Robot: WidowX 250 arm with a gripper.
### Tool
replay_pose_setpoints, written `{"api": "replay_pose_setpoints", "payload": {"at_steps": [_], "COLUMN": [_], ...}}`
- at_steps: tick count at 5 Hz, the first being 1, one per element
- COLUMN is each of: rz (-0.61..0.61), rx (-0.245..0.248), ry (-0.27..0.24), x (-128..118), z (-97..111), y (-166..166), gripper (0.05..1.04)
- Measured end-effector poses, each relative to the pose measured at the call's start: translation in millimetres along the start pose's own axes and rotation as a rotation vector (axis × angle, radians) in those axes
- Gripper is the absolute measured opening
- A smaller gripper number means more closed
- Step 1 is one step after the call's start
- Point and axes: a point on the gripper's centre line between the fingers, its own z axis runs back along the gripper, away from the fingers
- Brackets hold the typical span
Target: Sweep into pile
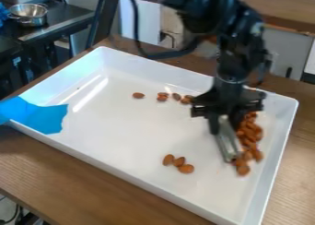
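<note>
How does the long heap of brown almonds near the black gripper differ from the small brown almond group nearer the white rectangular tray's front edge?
The long heap holds many almonds, crowded together; the small group has just three. The heap stretches in a band beside the silver metal tool, while the group forms a short slanting row away from it. Both are brown almonds on the floor of the white tray.

Scene brightly lit, light fairly even across white tray (129, 127). Long streaks of glare on tray floor, left side—almost pure white. Small glints on black arm (237, 49), its darker parts losing detail. Upper left dimmer—sheen on dark table (69, 20), highlights on metal bowl (31, 20). Soft shading along tray's inner walls.
</note>
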Motion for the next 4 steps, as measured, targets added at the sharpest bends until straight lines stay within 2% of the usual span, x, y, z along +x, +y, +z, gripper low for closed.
{"api": "replay_pose_setpoints", "payload": {"at_steps": [1, 2, 3, 4], "rz": [0.006, 0.031, 0.058, 0.061], "rx": [-0.028, -0.077, -0.111, -0.079], "ry": [0.019, 0.020, -0.024, -0.037], "x": [-6.9, 1.1, 15.8, 16.0], "z": [7.4, 34.9, 73.8, 90.9], "y": [-15.0, 1.7, 47.0, 83.9], "gripper": [0.380, 0.380, 0.380, 0.380]}}
